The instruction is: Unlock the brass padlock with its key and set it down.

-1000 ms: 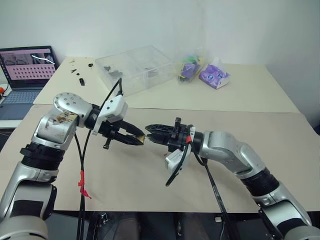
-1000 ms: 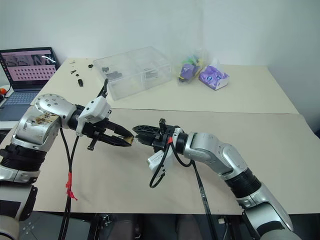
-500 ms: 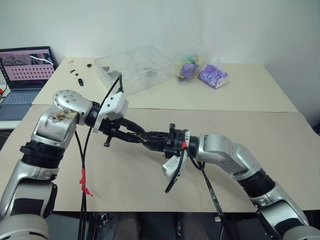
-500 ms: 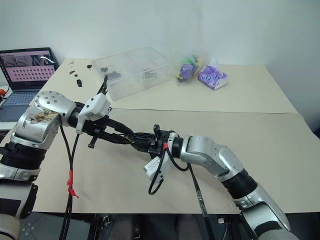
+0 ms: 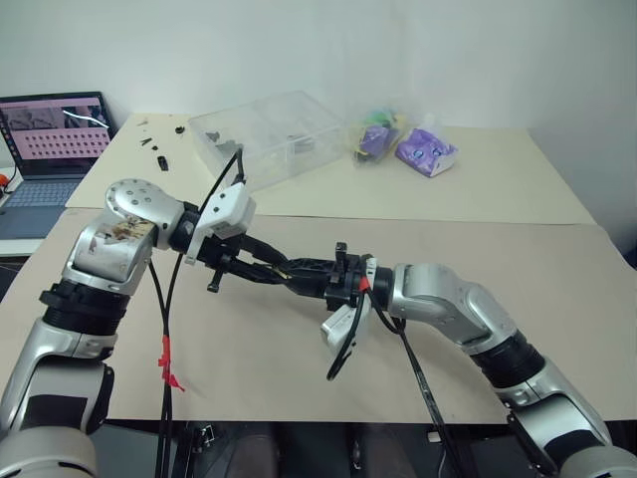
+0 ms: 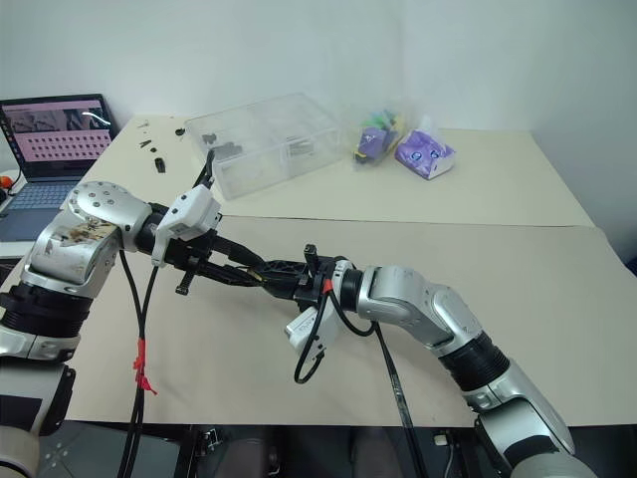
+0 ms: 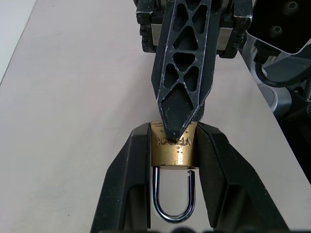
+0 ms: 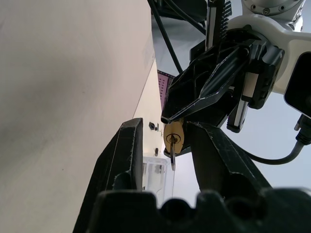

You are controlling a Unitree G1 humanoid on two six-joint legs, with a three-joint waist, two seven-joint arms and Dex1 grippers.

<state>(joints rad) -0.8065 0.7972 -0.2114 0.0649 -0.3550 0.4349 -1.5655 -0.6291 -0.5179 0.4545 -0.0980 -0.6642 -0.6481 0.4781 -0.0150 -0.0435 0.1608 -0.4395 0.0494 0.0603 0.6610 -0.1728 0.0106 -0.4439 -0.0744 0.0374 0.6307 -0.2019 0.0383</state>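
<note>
Our arms meet fingertip to fingertip above the table; left gripper (image 7: 171, 160) pinches the small golden-brass padlock (image 7: 173, 148), right gripper (image 8: 170, 145) is open around its silvery key (image 8: 172, 154)

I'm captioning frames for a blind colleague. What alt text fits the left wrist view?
A small brass padlock is clamped between the left end effector's two black fingers, silvery shackle toward the camera. The right end effector's black finger meets the lock's far end, above a beige table.

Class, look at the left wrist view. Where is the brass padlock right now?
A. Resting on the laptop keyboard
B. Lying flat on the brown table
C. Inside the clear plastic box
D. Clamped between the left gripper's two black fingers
D. The brass padlock sits squeezed between the two black fingers of the left gripper, shackle pointing back toward the wrist, held above the table.
</note>
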